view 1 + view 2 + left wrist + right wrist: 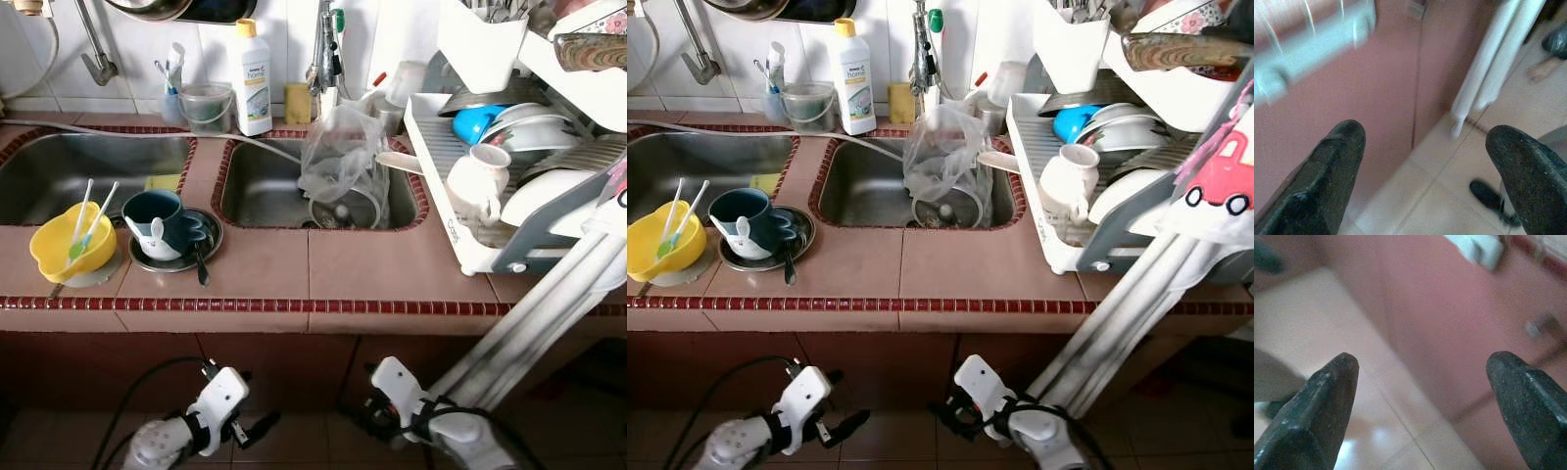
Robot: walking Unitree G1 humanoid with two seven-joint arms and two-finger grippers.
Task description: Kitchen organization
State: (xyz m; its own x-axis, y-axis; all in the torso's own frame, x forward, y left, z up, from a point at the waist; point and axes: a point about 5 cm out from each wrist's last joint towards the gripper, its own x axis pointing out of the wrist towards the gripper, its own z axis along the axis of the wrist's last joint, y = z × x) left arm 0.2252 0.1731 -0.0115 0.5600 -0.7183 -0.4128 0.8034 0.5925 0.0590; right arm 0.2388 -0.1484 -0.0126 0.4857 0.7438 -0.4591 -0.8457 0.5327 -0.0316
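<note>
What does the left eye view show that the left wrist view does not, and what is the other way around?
Left eye view alone: the tiled counter, a yellow bowl, a dark mug, a plastic bag in the right sink, and the dish rack.
Left wrist view alone: a close look along the left claw, its fingers wide apart and holding nothing.
Both: the reddish cabinet front, the pale floor and the leaning white poles.
</note>
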